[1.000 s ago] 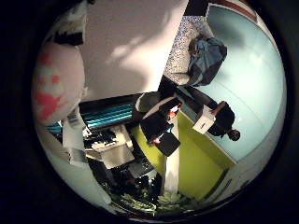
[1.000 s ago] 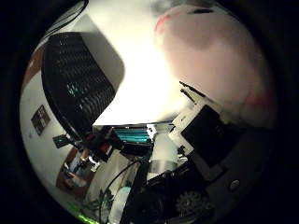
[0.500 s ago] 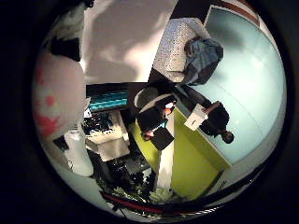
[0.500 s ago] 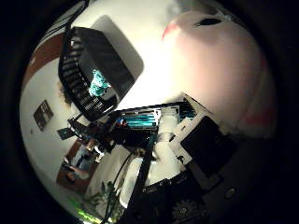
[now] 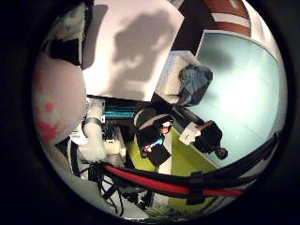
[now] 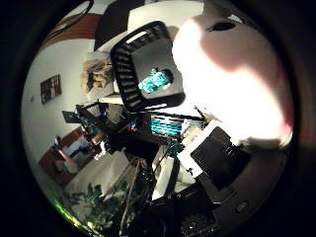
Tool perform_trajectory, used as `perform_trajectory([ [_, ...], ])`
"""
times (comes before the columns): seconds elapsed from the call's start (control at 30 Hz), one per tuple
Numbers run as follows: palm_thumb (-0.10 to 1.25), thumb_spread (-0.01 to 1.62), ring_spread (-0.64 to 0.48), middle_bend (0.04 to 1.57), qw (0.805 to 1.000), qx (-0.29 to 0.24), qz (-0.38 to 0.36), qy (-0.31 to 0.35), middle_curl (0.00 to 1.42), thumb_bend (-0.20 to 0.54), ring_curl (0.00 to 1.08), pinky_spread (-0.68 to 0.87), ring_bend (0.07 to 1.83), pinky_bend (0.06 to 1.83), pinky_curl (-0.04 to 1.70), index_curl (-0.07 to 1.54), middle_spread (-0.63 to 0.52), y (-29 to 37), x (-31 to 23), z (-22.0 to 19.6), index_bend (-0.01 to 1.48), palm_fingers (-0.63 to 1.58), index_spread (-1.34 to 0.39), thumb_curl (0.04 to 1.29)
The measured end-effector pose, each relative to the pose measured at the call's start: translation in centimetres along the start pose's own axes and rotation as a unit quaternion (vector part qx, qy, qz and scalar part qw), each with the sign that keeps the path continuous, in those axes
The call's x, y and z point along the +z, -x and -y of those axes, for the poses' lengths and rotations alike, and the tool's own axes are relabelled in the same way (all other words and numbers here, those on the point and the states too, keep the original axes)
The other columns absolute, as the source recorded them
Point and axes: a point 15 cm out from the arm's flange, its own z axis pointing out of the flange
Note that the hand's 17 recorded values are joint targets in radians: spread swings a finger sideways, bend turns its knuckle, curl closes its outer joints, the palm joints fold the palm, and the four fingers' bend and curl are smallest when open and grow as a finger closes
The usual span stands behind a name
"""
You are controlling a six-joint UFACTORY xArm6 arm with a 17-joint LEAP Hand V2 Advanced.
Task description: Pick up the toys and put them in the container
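While the right hand (image 6: 222,163) shows white and black parts at the lower right of the thumb-side frame, a large pale pink toy (image 6: 237,79) with red blotches fills the upper right, pressed close against the palm; whether the fingers curl round it cannot be told. Item two: a black slatted container (image 6: 123,74) sits at upper centre of that frame on a white table (image 6: 163,12), holding a teal toy (image 6: 155,81) on its floor. Item three: the pink toy also occupies the left edge of the little-finger-side frame, beside the white tabletop.
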Motion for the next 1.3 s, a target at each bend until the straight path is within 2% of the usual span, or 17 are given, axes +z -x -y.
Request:
perform_trajectory([
  [0.3,1.10,1.08,-0.34,0.92,0.992,-0.034,0.018,-0.119,1.30,-0.013,0.86,-0.40,1.39,1.24,1.00,1.11,-0.53,7.9,-3.1,4.7,0.69,0.60,-0.53,0.50],
  [0.57,1.09,1.07,-0.34,0.94,0.979,-0.042,0.066,-0.187,1.30,-0.015,0.86,-0.40,1.40,1.25,1.00,1.11,-0.53,11.9,-4.4,8.8,0.69,0.58,-0.53,0.51],
  [0.77,1.07,1.10,-0.35,0.95,0.979,-0.044,0.073,-0.186,1.29,-0.019,0.84,-0.42,1.36,1.21,0.98,1.11,-0.52,13.3,-0.5,11.5,0.70,0.56,-0.53,0.50],
  [0.8,1.04,1.11,-0.36,0.93,0.979,-0.044,0.074,-0.187,1.27,-0.023,0.82,-0.44,1.34,1.18,0.95,1.11,-0.52,13.4,0.2,12.0,0.69,0.55,-0.53,0.50],
  [0.9,0.94,1.11,-0.37,0.87,0.978,-0.042,0.074,-0.188,1.15,-0.029,0.74,-0.49,1.17,0.99,0.86,1.02,-0.48,13.6,2.9,13.4,0.55,0.34,-0.52,0.47],
  [0.97,0.89,1.13,-0.31,0.72,0.980,-0.040,0.072,-0.179,1.03,-0.027,0.67,-0.33,1.00,0.83,0.82,0.90,-0.40,13.4,4.8,13.7,0.44,0.08,-0.50,0.45],
  [1.03,0.84,1.14,-0.16,0.48,0.983,-0.039,0.070,-0.167,0.86,-0.029,0.57,-0.07,0.82,0.77,0.76,0.75,-0.27,13.0,6.1,13.8,0.34,-0.04,-0.49,0.43],
  [1.07,0.82,1.14,-0.11,0.40,0.984,-0.041,0.068,-0.162,0.81,-0.032,0.54,0.00,0.77,0.76,0.74,0.71,-0.22,12.6,6.7,13.8,0.31,-0.08,-0.49,0.42],
  [1.13,0.76,1.13,0.06,0.19,0.986,-0.044,0.065,-0.148,0.65,-0.029,0.44,0.24,0.59,0.75,0.67,0.57,-0.08,11.9,8.0,13.8,0.15,-0.14,-0.49,0.40],
  [1.23,0.73,1.10,0.17,0.15,0.990,-0.058,0.056,-0.118,0.51,-0.028,0.36,0.41,0.43,0.67,0.57,0.42,0.02,10.9,10.2,13.7,0.12,-0.14,-0.49,0.38],
  [1.3,0.69,1.09,0.21,0.14,0.991,-0.062,0.055,-0.103,0.44,-0.029,0.33,0.45,0.38,0.62,0.52,0.36,0.06,10.3,11.2,13.8,0.13,-0.13,-0.49,0.37],
])
